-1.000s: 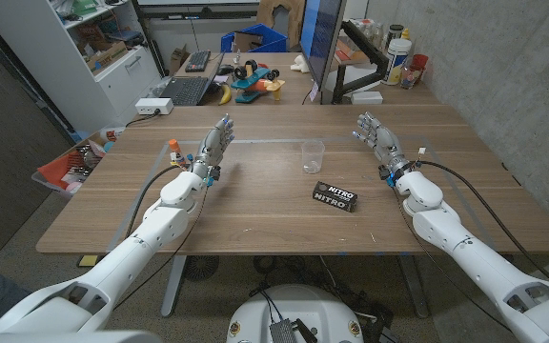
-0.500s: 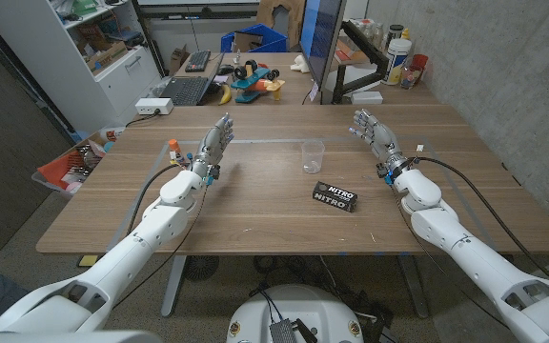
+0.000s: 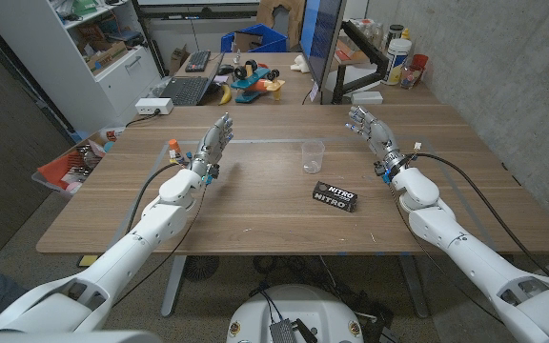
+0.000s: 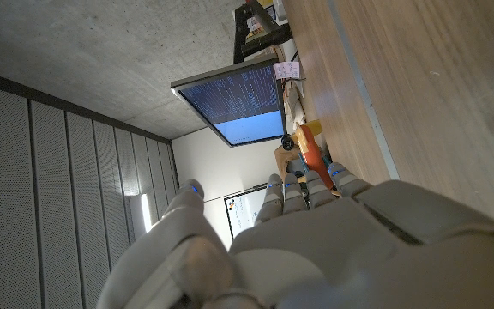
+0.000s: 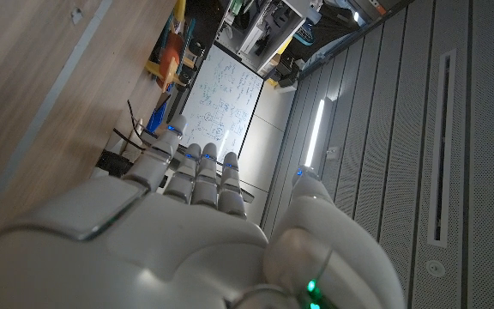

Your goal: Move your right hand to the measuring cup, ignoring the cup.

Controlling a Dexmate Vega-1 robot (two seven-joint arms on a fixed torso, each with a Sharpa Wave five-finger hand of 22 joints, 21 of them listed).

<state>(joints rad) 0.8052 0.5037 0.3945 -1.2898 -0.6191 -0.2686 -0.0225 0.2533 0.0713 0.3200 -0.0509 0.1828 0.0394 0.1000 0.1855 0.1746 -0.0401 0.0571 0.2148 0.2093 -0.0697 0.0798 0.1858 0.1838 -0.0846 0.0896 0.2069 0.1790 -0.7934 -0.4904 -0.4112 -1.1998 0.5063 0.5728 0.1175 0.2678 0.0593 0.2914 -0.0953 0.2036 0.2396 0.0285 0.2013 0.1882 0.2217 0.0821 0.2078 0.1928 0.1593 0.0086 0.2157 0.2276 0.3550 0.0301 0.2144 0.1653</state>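
Note:
A small clear plastic cup (image 3: 312, 156) stands upright near the middle of the wooden table (image 3: 255, 214). My right hand (image 3: 368, 131) hovers to the right of it and slightly farther back, a short gap away, fingers apart and holding nothing. My left hand (image 3: 214, 143) stays on the left side of the table, fingers extended and empty, well apart from the cup. In the right wrist view the palm of my right hand (image 5: 204, 240) shows with its fingers reaching out. The left wrist view shows the palm of my left hand (image 4: 316, 249) above the tabletop.
A black box lettered NITRO (image 3: 335, 197) lies in front of the cup, toward my right arm. A small orange-capped item (image 3: 173, 145) sits by my left hand. Behind the table stand a monitor (image 3: 315, 43), a keyboard (image 3: 181, 90) and toys (image 3: 253, 78).
My right hand has drifted a little farther back and toward the cup. The left hand, the cup and the box have not moved.

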